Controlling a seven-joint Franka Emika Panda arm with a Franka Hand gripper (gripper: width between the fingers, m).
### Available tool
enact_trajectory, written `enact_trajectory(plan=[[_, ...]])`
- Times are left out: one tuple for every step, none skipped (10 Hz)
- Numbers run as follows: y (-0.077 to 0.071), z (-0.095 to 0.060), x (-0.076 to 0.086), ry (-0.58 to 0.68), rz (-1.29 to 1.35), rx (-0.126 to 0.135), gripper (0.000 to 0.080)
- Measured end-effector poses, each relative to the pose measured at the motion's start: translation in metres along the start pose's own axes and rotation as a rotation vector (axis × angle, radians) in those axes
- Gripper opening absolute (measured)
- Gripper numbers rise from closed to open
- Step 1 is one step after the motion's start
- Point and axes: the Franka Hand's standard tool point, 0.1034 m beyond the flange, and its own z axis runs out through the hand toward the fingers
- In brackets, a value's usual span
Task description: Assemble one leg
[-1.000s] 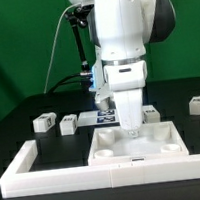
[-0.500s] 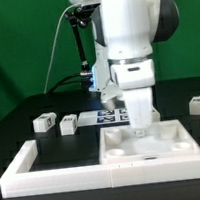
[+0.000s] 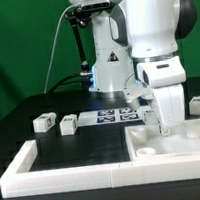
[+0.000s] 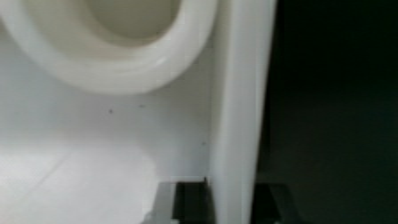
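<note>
The gripper point(image 3: 169, 126) appeared clenched on the rim of the tabletop point(image 3: 198, 137), which was best slid flat and square against the border rail point(image 3: 56, 169) along the near edge of the black table point(image 3: 17, 136). The leg point(image 3: 196, 104) lay untouched by the edge at the exterior view's right, with two other legs point(image 3: 44, 121) opposite. A green curtain point(image 3: 20, 37) hung behind.

We had the exterior camera low and level, facing across the desk point(image 3: 19, 112) toward the arm point(image 3: 157, 41). The wrist camera looked very closely at the white square piece point(image 4: 107, 140), which the exterior view point(image 3: 198, 135) shared.
</note>
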Motion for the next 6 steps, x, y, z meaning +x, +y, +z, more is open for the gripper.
enact_trajectory(plan=[[0.0031,-0.0006,-0.0002,0.000,0.011,0.000,0.0063],[0.0049,0.0002,-0.0002,0.000,0.027,0.004,0.0064],[0.0047,0.0002,-0.0001,-0.002,0.057,0.011,0.0063],[0.0047,0.0002,-0.0002,-0.003,0.067,0.013,0.0063],[0.0047,0.0002,-0.0003,-0.002,0.066,0.012,0.0063],[0.0047,0.0003,-0.0007,-0.003,0.067,0.012,0.0121]])
